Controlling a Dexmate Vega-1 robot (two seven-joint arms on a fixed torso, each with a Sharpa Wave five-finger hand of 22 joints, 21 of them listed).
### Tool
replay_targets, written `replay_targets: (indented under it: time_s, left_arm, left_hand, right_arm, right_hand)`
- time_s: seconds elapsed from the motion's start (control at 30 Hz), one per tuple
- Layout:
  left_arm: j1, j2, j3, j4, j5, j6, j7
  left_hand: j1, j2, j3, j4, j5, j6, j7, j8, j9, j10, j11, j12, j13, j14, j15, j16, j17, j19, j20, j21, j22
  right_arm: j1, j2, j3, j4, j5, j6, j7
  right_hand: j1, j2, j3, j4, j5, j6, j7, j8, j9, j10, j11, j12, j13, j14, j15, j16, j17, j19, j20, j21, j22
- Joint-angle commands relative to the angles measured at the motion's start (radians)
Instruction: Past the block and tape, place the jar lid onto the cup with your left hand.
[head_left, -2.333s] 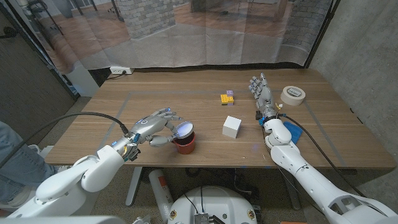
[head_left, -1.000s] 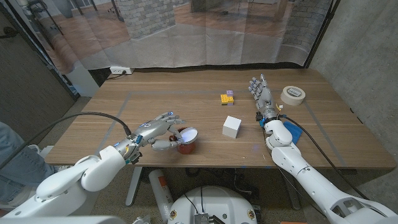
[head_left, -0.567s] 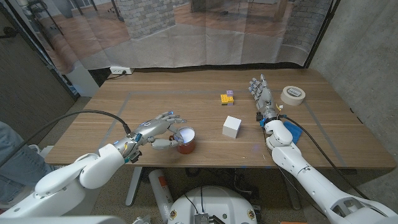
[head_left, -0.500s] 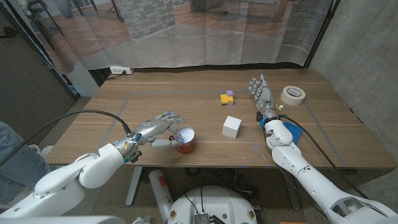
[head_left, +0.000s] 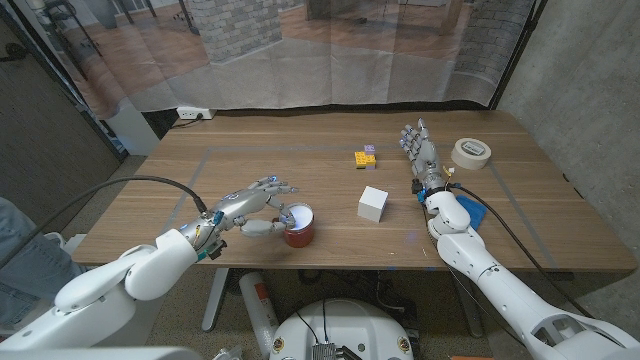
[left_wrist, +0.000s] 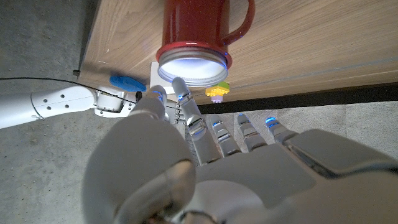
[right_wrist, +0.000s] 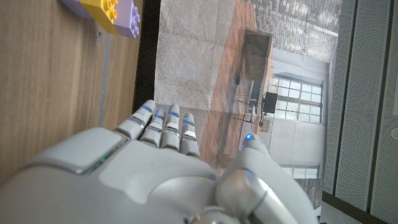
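Observation:
A red cup stands near the table's front edge with the silver jar lid lying flat on its mouth. My left hand is just left of the cup, fingers spread and raised and the thumb low beside the cup wall, holding nothing. In the left wrist view the lid caps the cup, and the fingertips of my left hand reach up to the lid's rim. My right hand hovers edge-on above the table at the right, fingers straight and empty.
A white block sits right of the cup. A roll of tape lies at the far right, beyond my right hand. Small yellow and purple bricks lie mid-table. A blue object lies beside my right forearm.
The lid, tilted on the cup a second ago, now sits level. My left hand has let go, its fingertips still at the lid's edge. The right hand has not moved.

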Motion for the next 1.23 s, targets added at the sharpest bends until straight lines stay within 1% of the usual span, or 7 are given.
replay_targets:
  time_s: [0.03,0.2,0.37,0.63,0.8,0.97,1.23]
  left_arm:
    - [-0.018,-0.014,-0.011,0.004,-0.028,-0.010,0.005]
    - [-0.030,-0.024,-0.019,0.011,-0.049,-0.019,0.007]
    - [-0.048,-0.029,-0.012,0.022,-0.063,-0.034,0.011]
    - [-0.070,-0.045,-0.003,0.044,-0.096,-0.065,0.030]
    - [-0.084,-0.055,0.003,0.060,-0.141,-0.080,0.027]
    - [-0.094,-0.063,0.007,0.082,-0.212,-0.095,0.013]
    - [-0.095,-0.068,0.009,0.097,-0.234,-0.102,0.022]
  left_hand:
    - [-0.011,-0.001,0.004,0.008,0.008,-0.019,-0.011,-0.009,0.002,-0.004,0.002,0.007,0.005,0.004,-0.028,0.005,0.002,-0.001,0.003,0.009,0.005]
    - [-0.017,0.003,0.005,0.011,0.014,-0.048,-0.017,-0.018,0.002,-0.005,0.001,0.009,0.005,0.007,-0.027,0.006,0.003,0.002,0.003,0.011,0.005]
    - [-0.024,0.013,0.010,0.016,0.031,-0.142,-0.044,-0.045,0.001,-0.008,0.002,0.012,0.006,0.010,-0.025,0.006,0.002,0.003,0.002,0.014,0.005]
    - [-0.032,0.038,0.030,0.018,0.062,-0.506,-0.058,-0.072,-0.015,-0.034,0.006,0.010,0.006,0.016,-0.021,0.003,-0.001,0.013,0.005,0.020,0.003]
    - [-0.045,0.058,0.039,0.028,0.064,-0.680,-0.053,-0.075,-0.018,-0.060,0.009,0.006,0.006,0.014,-0.017,0.002,-0.002,0.013,0.006,0.019,0.003]
    - [-0.085,0.087,0.043,0.053,0.056,-0.927,-0.029,-0.075,-0.021,-0.101,0.021,0.004,0.005,-0.004,-0.010,-0.005,-0.004,0.013,0.004,0.019,0.003]
    - [-0.096,0.094,0.044,0.060,0.054,-0.964,-0.024,-0.068,-0.021,-0.116,0.023,0.003,0.005,-0.017,-0.004,-0.008,-0.004,0.008,0.004,0.017,0.003]
  right_arm:
    - [-0.006,0.000,0.004,-0.010,0.004,-0.010,-0.013]
    - [-0.006,0.002,0.006,-0.009,0.005,-0.004,-0.013]
    - [-0.014,-0.002,0.011,-0.018,0.005,-0.001,-0.019]
    - [-0.025,-0.010,0.016,-0.029,0.006,-0.003,-0.024]
    - [-0.027,-0.012,0.017,-0.029,0.011,-0.009,-0.022]
    - [-0.025,-0.013,0.016,-0.023,0.013,-0.010,-0.016]
    - [-0.021,-0.014,0.015,-0.019,0.011,-0.012,-0.013]
  right_hand:
    - [0.001,0.011,-0.001,0.000,0.006,0.010,-0.001,0.006,0.003,0.006,-0.001,0.000,0.003,0.008,0.003,0.000,0.006,0.006,0.006,0.000,0.002]
    - [0.002,0.011,-0.001,0.000,0.006,0.011,-0.001,0.006,0.003,0.004,-0.002,-0.001,0.003,0.008,0.003,0.000,0.006,0.006,0.006,-0.001,0.002]
    - [0.002,0.011,-0.002,-0.001,0.006,0.011,-0.002,0.006,0.003,0.005,-0.001,0.000,0.003,0.008,0.003,0.000,0.006,0.006,0.006,-0.001,0.002]
    - [0.002,0.012,-0.002,-0.001,0.005,0.010,-0.003,0.005,0.003,0.006,-0.002,0.000,0.003,0.007,0.003,-0.001,0.006,0.005,0.007,-0.001,0.002]
    - [0.002,0.012,-0.002,-0.001,0.005,0.011,-0.002,0.005,0.003,0.008,-0.001,0.000,0.003,0.007,0.003,-0.001,0.006,0.005,0.008,-0.001,0.002]
    - [0.002,0.013,-0.003,-0.002,0.005,0.011,-0.004,0.005,0.003,0.007,-0.001,0.000,0.003,0.007,0.003,-0.001,0.006,0.005,0.008,-0.001,0.002]
    - [0.002,0.013,-0.003,-0.002,0.005,0.011,-0.004,0.005,0.003,0.008,-0.002,0.000,0.003,0.007,0.004,-0.001,0.006,0.004,0.008,-0.001,0.002]
